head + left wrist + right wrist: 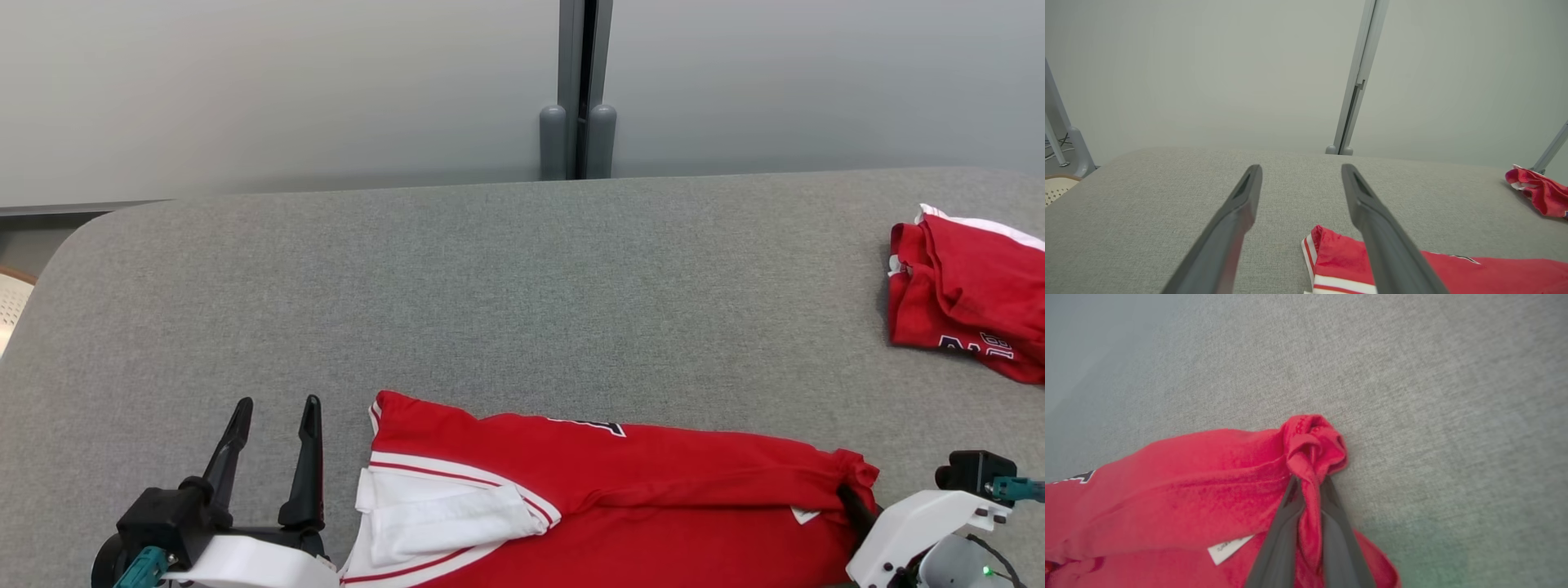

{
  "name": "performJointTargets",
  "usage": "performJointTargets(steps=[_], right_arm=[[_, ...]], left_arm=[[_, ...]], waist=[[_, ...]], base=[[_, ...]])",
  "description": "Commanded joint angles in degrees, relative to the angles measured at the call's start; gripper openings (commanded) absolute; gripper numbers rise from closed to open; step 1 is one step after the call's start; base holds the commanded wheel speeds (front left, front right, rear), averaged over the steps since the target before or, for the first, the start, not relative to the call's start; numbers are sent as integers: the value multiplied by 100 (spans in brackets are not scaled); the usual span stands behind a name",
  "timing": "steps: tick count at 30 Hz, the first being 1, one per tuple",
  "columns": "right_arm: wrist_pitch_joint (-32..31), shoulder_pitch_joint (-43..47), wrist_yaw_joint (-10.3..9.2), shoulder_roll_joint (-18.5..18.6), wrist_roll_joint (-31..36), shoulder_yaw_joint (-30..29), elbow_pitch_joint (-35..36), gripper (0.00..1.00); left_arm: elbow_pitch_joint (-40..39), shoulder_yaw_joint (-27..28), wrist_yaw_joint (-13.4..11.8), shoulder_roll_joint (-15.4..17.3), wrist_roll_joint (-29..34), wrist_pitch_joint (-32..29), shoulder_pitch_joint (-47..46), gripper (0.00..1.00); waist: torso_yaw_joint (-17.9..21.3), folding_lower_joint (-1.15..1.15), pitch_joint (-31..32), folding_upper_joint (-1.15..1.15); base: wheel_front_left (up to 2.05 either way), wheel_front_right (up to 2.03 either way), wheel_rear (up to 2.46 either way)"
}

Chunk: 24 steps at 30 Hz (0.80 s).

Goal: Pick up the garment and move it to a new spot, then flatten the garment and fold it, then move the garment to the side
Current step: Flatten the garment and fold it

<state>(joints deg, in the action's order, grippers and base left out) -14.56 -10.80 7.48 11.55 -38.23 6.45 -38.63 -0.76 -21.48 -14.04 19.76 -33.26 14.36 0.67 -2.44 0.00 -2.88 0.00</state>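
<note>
Right tool (pixel 1309 479): fingers pinched together on a bunched corner at the right end of the red garment (pixel 620 490).
Left tool (pixel 277 404): fingers spread wide, empty, just left of the garment's white-trimmed end.
Second red garment (pixel 963 294): crumpled, far right, well apart.
Worktop (pixel 490 286): grey cloth; garment lies along its near edge.
Wall (pixel 245 82): pale grey, with upright post (pixel 578 90).
</note>
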Motion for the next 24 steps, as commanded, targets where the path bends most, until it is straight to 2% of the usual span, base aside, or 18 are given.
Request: performJointTargets(steps=[1, 5, 11, 15, 17, 18, 24], right_arm=[[-63, 51, 2, -121, -32, 109, -46, 0], [-15, -153, 2, -22, -230, 68, 228, 0], [-80, -268, 0, 569, -224, -237, 637, 0], [-233, -277, 1, 770, -253, -454, 1033, 0], [-355, -239, 1, 724, -383, -507, 1364, 0], [-483, -179, 1, 565, -633, -489, 1813, 0], [-968, 133, 1, 76, -1262, -80, 3154, 0]], left_arm=[[-7, 9, -16, 40, 45, 3, -63, 100], [-24, -6, -51, 27, 35, -1, -32, 100], [-50, -13, -72, 35, 22, 1, 2, 100], [-51, -11, -97, 39, -4, 4, 43, 100], [-43, -35, -98, 17, -10, 3, 52, 100], [-30, -57, -86, 5, -21, -6, 46, 100], [-6, -66, -81, 52, -44, -52, 61, 100]], waist=[[4, 0, 4, 0], [47, 0, 17, 0], [112, 0, 57, 0], [119, 0, 101, 0], [105, 0, 129, 0], [73, 0, 151, 0], [-177, 0, 216, 0]], base=[[0, 0, 0], [0, 0, 0], [0, 0, 0], [0, 0, 0], [0, 0, 0], [0, 0, 0], [0, 0, 0]])
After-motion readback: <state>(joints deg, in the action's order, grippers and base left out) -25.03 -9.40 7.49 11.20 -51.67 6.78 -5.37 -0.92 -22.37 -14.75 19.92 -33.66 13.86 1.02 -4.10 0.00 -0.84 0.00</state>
